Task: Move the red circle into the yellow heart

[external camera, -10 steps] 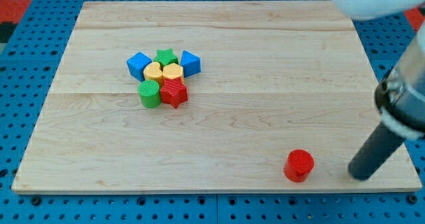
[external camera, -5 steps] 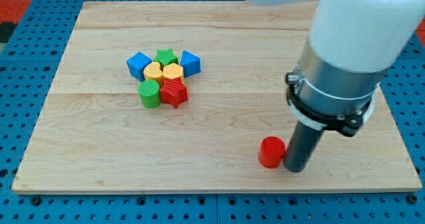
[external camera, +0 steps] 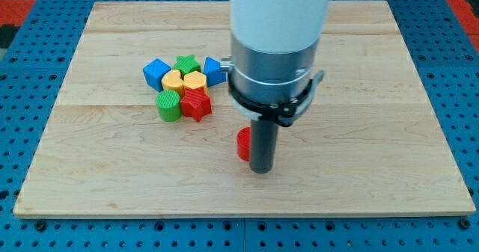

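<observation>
The red circle lies on the wooden board, just below and right of the block cluster, and the rod hides its right side. My tip touches the circle's right side. The yellow heart sits in the middle of the cluster at the upper left, up and left of the red circle. A red star lies between the heart and the circle.
Around the heart are a yellow block, a green star, a blue block at the left, a blue block at the right, partly hidden by the arm, and a green cylinder.
My tip has swept from the board's lower right towards the left and up, pushing the red circle with it towards the cluster. The cluster has not moved.
</observation>
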{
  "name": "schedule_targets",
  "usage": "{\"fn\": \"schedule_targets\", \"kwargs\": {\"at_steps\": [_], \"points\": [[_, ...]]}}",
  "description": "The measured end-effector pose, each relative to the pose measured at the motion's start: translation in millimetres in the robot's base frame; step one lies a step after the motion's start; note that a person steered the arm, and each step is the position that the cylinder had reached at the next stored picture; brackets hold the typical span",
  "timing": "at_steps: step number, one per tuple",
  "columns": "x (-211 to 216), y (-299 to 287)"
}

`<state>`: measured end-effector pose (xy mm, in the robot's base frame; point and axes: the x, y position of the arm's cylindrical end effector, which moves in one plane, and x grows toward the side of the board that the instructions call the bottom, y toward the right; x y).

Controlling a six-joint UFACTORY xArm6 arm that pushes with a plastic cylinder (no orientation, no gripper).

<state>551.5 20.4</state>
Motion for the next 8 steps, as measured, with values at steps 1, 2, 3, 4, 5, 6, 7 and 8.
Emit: {"fn": "schedule_targets", "kwargs": {"at_steps": [1, 2, 3, 4, 5, 6, 7, 8], "points": [[-3, 57], [-38, 76], [-64, 48], [-31, 17], [-21, 4], [-21, -12], [2, -40], [-8, -87]]}}
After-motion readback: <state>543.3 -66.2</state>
